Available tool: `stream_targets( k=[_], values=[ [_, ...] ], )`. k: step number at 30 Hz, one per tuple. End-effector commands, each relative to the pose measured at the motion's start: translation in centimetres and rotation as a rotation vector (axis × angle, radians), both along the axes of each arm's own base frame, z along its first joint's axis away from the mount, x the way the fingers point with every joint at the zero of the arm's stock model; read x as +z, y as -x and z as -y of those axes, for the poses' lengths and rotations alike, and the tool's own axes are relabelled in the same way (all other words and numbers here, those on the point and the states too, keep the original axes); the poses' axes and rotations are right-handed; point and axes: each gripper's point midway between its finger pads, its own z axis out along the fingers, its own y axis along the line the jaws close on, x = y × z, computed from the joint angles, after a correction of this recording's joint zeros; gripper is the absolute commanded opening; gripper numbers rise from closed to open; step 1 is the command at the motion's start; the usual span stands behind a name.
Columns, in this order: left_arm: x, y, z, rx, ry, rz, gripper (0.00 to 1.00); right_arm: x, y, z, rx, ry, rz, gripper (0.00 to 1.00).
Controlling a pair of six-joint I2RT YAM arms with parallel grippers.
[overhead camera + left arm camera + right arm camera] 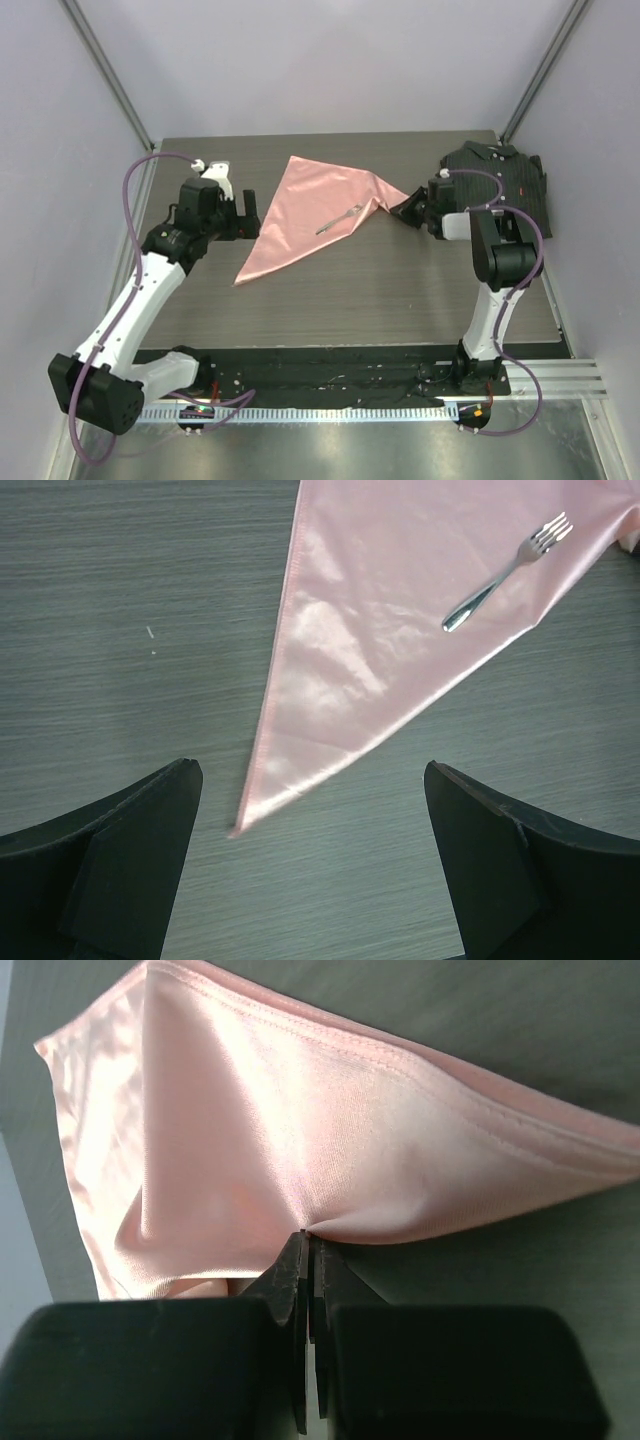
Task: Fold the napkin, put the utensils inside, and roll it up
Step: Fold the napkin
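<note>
The salmon-pink napkin (305, 205) lies folded into a triangle on the dark table, its long point toward the near left. A slim silver fork (340, 220) rests on its right half, also seen in the left wrist view as the fork (505, 572) on the napkin (380, 610). My right gripper (405, 212) is shut on the napkin's right corner; in the right wrist view the cloth (300, 1130) puckers where the right gripper (308, 1235) pinches its edge. My left gripper (243, 213) stands open beside the napkin's left edge. Between the left gripper's (312, 770) fingers the left wrist view shows bare table and the napkin's point.
A dark pinstriped folded shirt (505, 180) lies at the back right, behind the right arm. Grey walls close in the table (400, 290) on three sides. A black strip with the arm bases runs along the near edge.
</note>
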Motion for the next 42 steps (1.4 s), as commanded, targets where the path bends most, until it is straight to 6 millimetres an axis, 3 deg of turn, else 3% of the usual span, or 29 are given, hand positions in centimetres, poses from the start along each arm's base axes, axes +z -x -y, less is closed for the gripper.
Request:
stream_targets(
  k=[1, 3, 4, 6, 11, 13, 16, 17, 22, 27, 31, 42],
  values=[
    [1.7, 0.0, 0.1, -0.012, 0.028, 0.066, 1.0, -2.4, 5.6, 0.9, -0.039, 0.09, -0.111, 0.01],
    [2.0, 0.1, 0.2, -0.015, 0.035, 0.075, 1.0, -3.4, 8.1, 1.1, -0.044, 0.102, -0.144, 0.01],
    [2.1, 0.2, 0.2, -0.018, 0.039, 0.081, 1.0, -2.6, 8.5, 1.2, -0.05, 0.106, -0.124, 0.01],
    [2.2, 0.3, 0.3, -0.021, 0.046, 0.086, 1.0, -3.4, 10.7, 1.5, -0.048, 0.114, -0.153, 0.01],
    [2.6, 0.4, 0.4, -0.027, 0.059, 0.101, 1.0, -3.1, 13.5, 2.1, -0.042, 0.138, -0.166, 0.01],
    [2.6, 0.5, 0.6, -0.034, 0.064, 0.101, 1.0, -2.8, 14.1, 2.2, -0.034, 0.147, -0.178, 0.12],
    [2.6, 0.5, 0.7, -0.037, 0.067, 0.097, 1.0, -1.3, 14.4, 2.6, -0.038, 0.164, -0.178, 0.42],
    [2.6, 0.5, 0.7, -0.037, 0.068, 0.098, 1.0, -0.1, 14.0, 3.2, -0.05, 0.184, -0.147, 0.45],
    [2.8, 0.6, 0.8, -0.042, 0.076, 0.102, 1.0, 1.8, 14.9, 5.9, -0.108, 0.26, -0.135, 0.57],
    [3.0, 0.7, 0.8, -0.042, 0.079, 0.111, 1.0, 1.7, 15.6, 8.6, -0.186, 0.239, -0.15, 0.58],
    [3.0, 0.7, 0.8, -0.042, 0.079, 0.112, 1.0, 1.6, 14.5, 10.6, -0.262, 0.157, -0.124, 0.56],
    [2.8, 0.7, 0.7, -0.042, 0.075, 0.107, 1.0, 1.2, 12.6, 11.5, -0.349, -0.015, -0.026, 0.54]
  ],
)
